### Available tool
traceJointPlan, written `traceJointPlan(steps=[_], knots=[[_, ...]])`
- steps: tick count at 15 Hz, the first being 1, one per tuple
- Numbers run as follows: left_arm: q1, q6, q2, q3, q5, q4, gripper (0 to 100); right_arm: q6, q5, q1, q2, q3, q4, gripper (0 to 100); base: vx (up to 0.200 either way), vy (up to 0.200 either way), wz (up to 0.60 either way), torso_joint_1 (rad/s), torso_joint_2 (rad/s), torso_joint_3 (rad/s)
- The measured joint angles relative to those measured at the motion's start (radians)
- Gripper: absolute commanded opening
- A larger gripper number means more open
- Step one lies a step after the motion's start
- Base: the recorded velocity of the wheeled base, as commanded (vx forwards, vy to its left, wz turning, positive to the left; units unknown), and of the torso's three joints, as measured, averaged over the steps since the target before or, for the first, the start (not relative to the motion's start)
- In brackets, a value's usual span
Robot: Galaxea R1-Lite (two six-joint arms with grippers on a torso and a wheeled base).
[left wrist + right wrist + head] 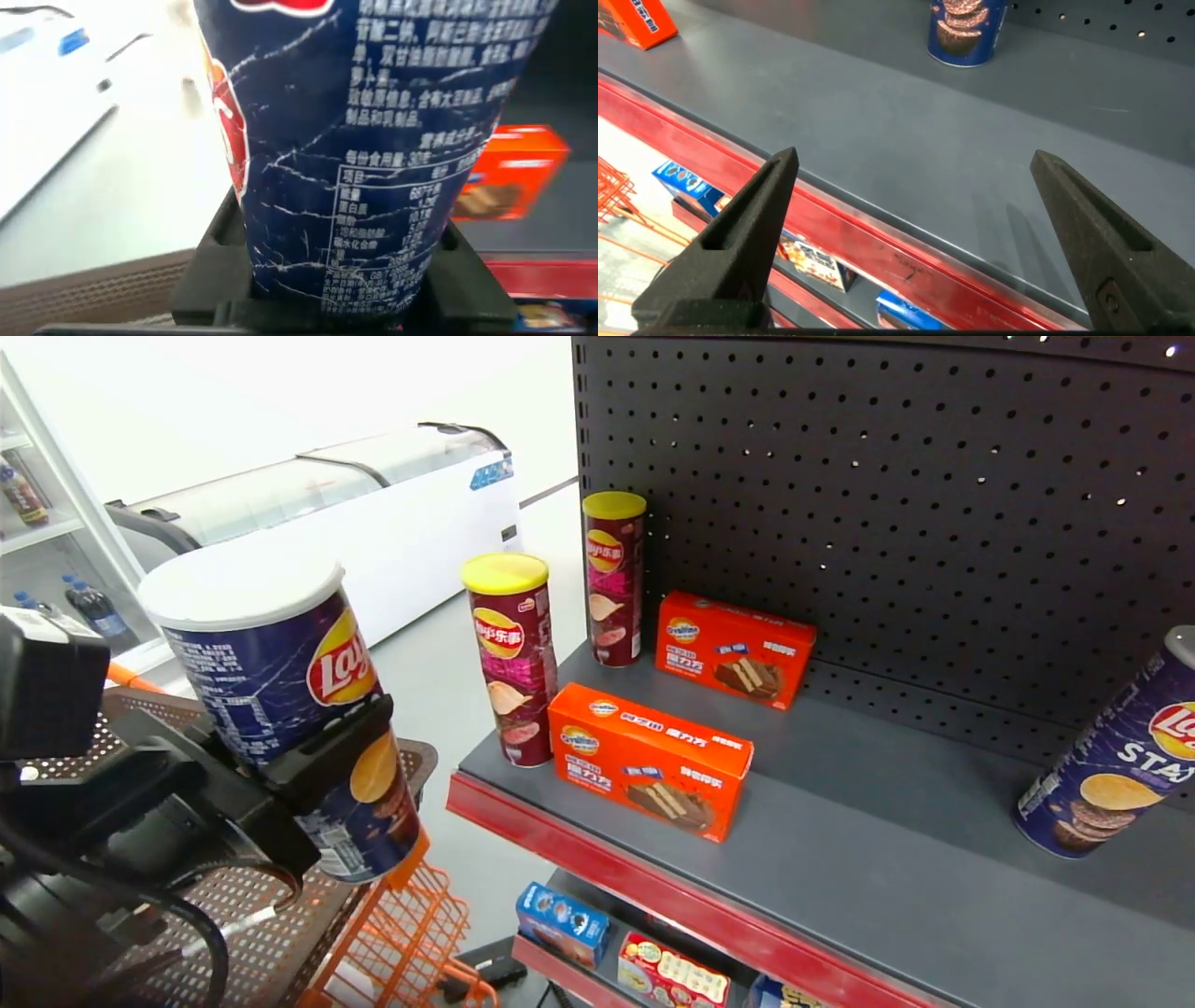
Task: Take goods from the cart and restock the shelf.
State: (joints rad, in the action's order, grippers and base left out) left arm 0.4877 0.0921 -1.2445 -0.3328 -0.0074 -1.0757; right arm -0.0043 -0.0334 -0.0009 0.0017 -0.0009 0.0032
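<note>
My left gripper (329,747) is shut on a blue chip can (280,681) with a white lid, held upright above the cart (401,933), left of the shelf. From the left wrist, the can (364,140) sits between the black fingers (215,271). The grey shelf (887,859) carries two maroon cans (512,658), two orange boxes (649,761) and another blue can (1116,765) at the right. My right gripper (913,159) hangs open over the shelf's red front edge (878,233), short of that blue can (966,33), with nothing between its fingers.
A black pegboard (887,504) backs the shelf. A lower shelf holds small boxes (560,919). A white chest freezer (373,513) stands behind the cart across grey floor. Bare shelf surface (934,784) lies between the orange boxes and the right blue can.
</note>
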Motion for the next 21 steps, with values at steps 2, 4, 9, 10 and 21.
traceJointPlan(steps=[2, 4, 9, 10, 21], knots=[[0.073, -0.050, 0.003, -0.003, -0.003, -0.001, 0, 0.000, 0.000, 0.000, 0.000, 0.000, 0.000, 100, 0.000, 0.000, 0.00, 0.000, 0.00, 0.000], [0.116, -0.063, 0.005, -0.003, -0.023, -0.001, 0, 0.000, 0.000, 0.000, 0.000, 0.000, 0.000, 100, 0.000, 0.000, 0.00, 0.000, 0.00, 0.000], [0.153, -0.065, 0.004, 0.007, -0.061, 0.019, 0, 0.000, 0.000, 0.000, 0.000, 0.000, 0.000, 100, 0.000, 0.000, 0.00, 0.000, 0.00, 0.000], [0.167, -0.064, 0.006, 0.000, -0.084, 0.110, 0, 0.000, 0.000, 0.000, 0.000, 0.000, 0.000, 100, 0.000, 0.000, 0.00, 0.000, 0.00, 0.000], [0.221, -0.067, 0.008, -0.110, -0.230, 0.240, 0, 0.000, 0.000, -0.001, 0.000, 0.000, 0.000, 100, 0.000, 0.000, 0.00, 0.000, 0.00, 0.000]])
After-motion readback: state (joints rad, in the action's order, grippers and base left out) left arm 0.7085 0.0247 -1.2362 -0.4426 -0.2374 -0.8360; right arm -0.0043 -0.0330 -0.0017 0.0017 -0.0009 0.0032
